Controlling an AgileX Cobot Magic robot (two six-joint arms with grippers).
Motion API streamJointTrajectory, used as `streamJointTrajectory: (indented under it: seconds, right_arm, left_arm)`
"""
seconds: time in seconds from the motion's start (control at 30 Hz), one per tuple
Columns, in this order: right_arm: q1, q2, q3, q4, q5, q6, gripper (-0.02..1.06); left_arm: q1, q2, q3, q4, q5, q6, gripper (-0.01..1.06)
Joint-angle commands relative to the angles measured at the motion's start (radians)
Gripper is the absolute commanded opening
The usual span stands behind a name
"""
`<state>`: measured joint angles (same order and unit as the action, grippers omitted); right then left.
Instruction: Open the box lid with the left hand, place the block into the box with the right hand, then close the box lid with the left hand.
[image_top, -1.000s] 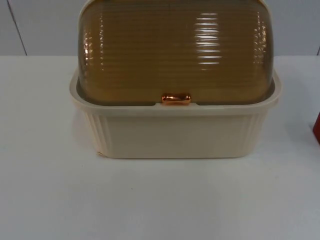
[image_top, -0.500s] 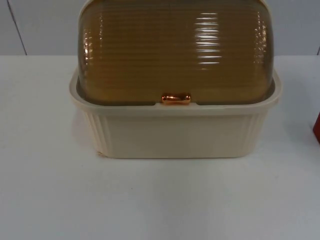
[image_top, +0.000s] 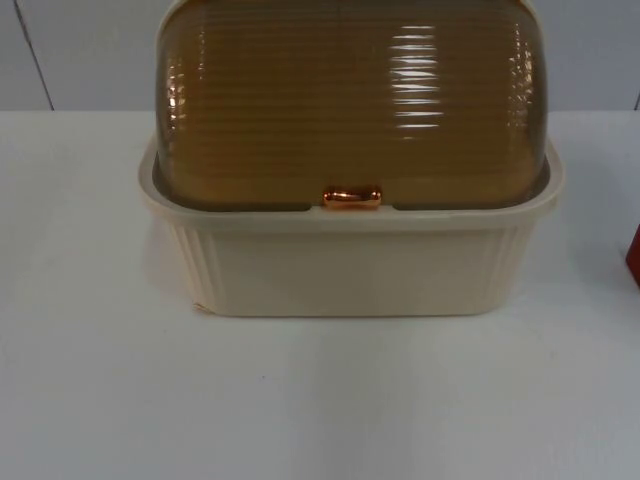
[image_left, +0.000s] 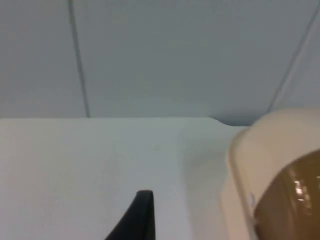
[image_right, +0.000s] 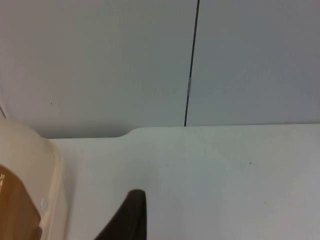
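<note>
Grey partition wall (image_top: 90, 50) closes the far side of the white desk (image_top: 320, 400). At desk centre you see the box (image_top: 350, 265), cream with a ribbed wall, under its amber ribbed lid (image_top: 350, 100), which is fully down. A copper-coloured handle (image_top: 351, 198) sits on the lid's front edge, at 6 o'clock from the lid's middle. A sliver of red, at 3 o'clock from the box and well apart from it, cut by the picture's edge, is probably the block (image_top: 634, 258); you cannot confirm its shape.

Change over the last second: none. Box, lid, handle and red sliver lie exactly as they did one second ago and half a second ago. Read this as the task not yet begun: lid unopened, block outside the box.

Left gripper (image_left: 137, 220): one black fingertip over bare desk, the box's corner beside it at 3 o'clock. You cannot tell whether this gripper is spread or pressed together. It touches nothing that can be seen.

Right gripper (image_right: 131, 217): one black fingertip over bare desk, the box's opposite corner at 9 o'clock. Its state likewise cannot be told. It appears to wait.

Next step, by judgement: the left gripper goes to the handle and lifts the lid.

Writing: no brand, label or text is legible on any surface.
</note>
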<state>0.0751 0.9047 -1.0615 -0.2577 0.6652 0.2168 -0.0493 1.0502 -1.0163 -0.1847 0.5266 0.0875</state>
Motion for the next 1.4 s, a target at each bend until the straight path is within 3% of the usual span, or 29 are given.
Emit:
streamJointTrajectory:
  seconds: [0.0, 0.17, 0.33, 0.57, 0.63, 0.67, 0.83, 0.87, 1.0, 1.1, 1.23, 1.37]
  right_arm:
    - [0.002, -0.001, -0.007, -0.009, -0.005, 0.001, 1.04]
    - [0.002, -0.001, -0.007, -0.009, -0.007, 0.001, 1.04]
    - [0.002, -0.001, -0.007, -0.009, -0.007, 0.001, 1.04]
    - [0.002, -0.001, -0.007, -0.02, -0.007, 0.001, 1.04]
    - [0.002, -0.001, -0.007, -0.028, -0.007, 0.001, 1.04]
    - [0.002, -0.001, -0.007, -0.028, -0.007, 0.001, 1.04]
    - [0.002, -0.001, -0.007, -0.027, -0.008, 0.001, 1.04]
    - [0.002, -0.001, -0.007, -0.027, -0.008, 0.001, 1.04]
    - [0.002, -0.001, -0.007, -0.027, -0.01, 0.001, 1.04]
    - [0.002, -0.001, -0.007, -0.027, -0.01, 0.001, 1.04]
    - [0.002, -0.001, -0.007, -0.027, -0.008, 0.001, 1.04]
    - [0.002, -0.001, -0.007, -0.032, -0.008, 0.001, 1.04]
  left_arm:
    - [-0.023, 0.015, -0.006, -0.033, -0.02, 0.023, 1.05]
    - [-0.097, 0.076, -0.006, -0.043, -0.028, 0.058, 1.05]
    - [-0.188, 0.132, -0.006, -0.043, -0.02, 0.17, 1.05]
    - [-0.371, 0.219, -0.006, -0.012, -0.012, 0.29, 1.05]
    - [-0.467, 0.251, -0.006, 0.107, -0.012, 0.346, 1.05]
    - [-0.467, 0.251, -0.006, 0.107, -0.012, 0.346, 1.05]
    - [-0.634, 0.307, -0.006, 0.578, -0.043, 0.356, 1.05]
    - [-0.634, 0.307, -0.006, 0.578, -0.043, 0.356, 1.05]
    - [-0.698, 0.369, -0.006, 0.832, -0.176, 0.35, 1.05]
    - [-0.719, 0.411, -0.006, 0.901, -0.173, 0.34, 1.05]
    - [-0.768, 0.456, -0.006, 0.926, -0.109, 0.325, 1.05]
    - [-0.839, 0.469, -0.006, 1.053, -0.122, 0.191, 1.05]
